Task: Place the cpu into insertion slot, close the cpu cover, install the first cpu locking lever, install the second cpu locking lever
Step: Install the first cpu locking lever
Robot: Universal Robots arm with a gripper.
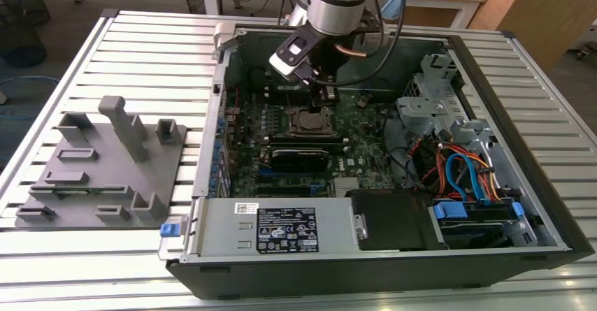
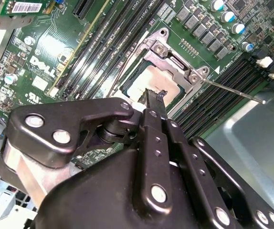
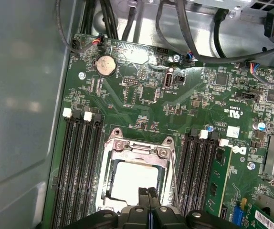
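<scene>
On the exterior view's left of the insertion slot (image 1: 308, 122) lay a grey fixture tray (image 1: 103, 178); in the slot sat the cpu (image 3: 130, 176), the cpu cover (image 3: 139, 150) seemingly down; the gripper (image 3: 149, 202), fingers together and empty, hung close over it; beside the slot a locking lever (image 2: 232, 90) stood free, so the lever step seemed in hand; the power-supply label (image 1: 284, 228) went unread.

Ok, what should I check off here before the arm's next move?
1. Dull silver square cpu lying flat inside its frame: ok.
2. Thin silver metal cpu cover down over the chip's edges: ok.
3. Thin metal rod locking lever latched: not ok, it sticks out from the socket corner.
4. State of the second locking lever: cannot tell.
5. Black gripper shut, tips over the cpu: ok.
</scene>
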